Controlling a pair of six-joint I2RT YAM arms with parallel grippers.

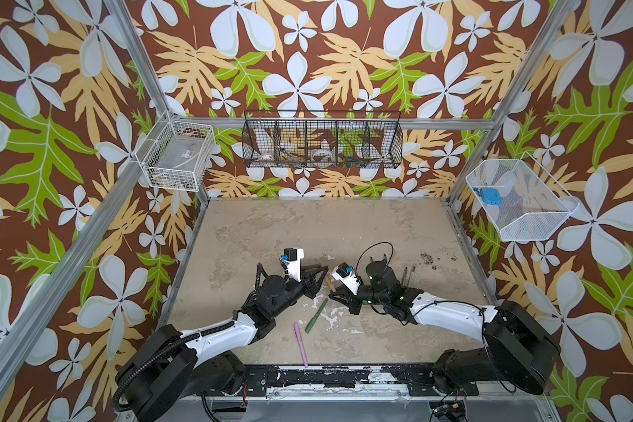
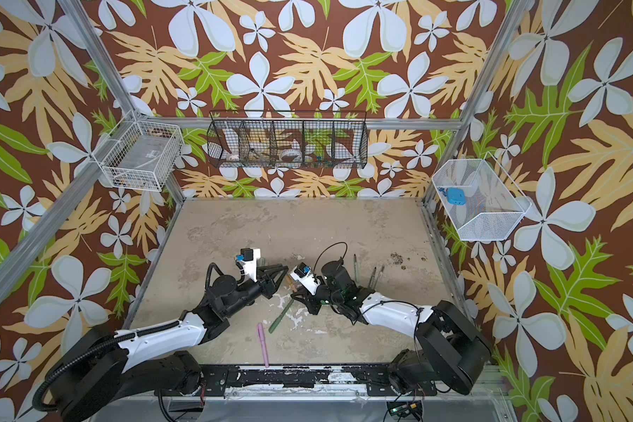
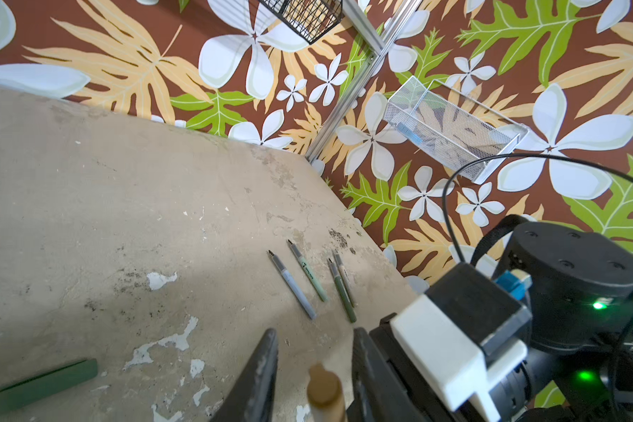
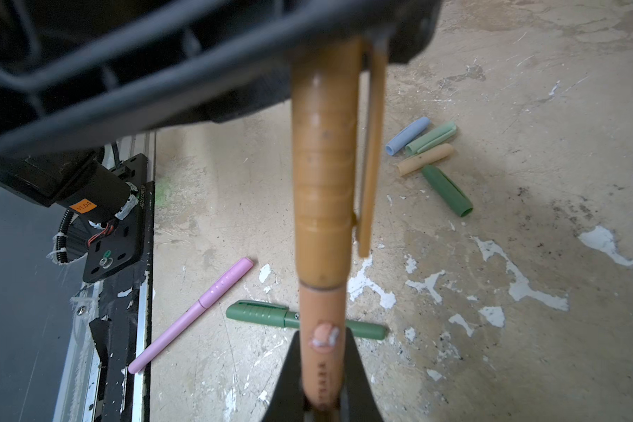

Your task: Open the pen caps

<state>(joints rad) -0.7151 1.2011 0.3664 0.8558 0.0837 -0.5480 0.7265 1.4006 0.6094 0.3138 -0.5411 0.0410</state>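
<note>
Above the tabletop, your right fingers clench the brown pen by its barrel; its axis runs straight outward through the brown cap into the left fingers, which straddle the cap with gaps, unclamped.

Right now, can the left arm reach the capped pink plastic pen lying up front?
Probably yes: the pink plastic pen lies uncovered beside that arm, nothing over it. But the left gripper must first leave the brown plastic cap it straddles.
</note>
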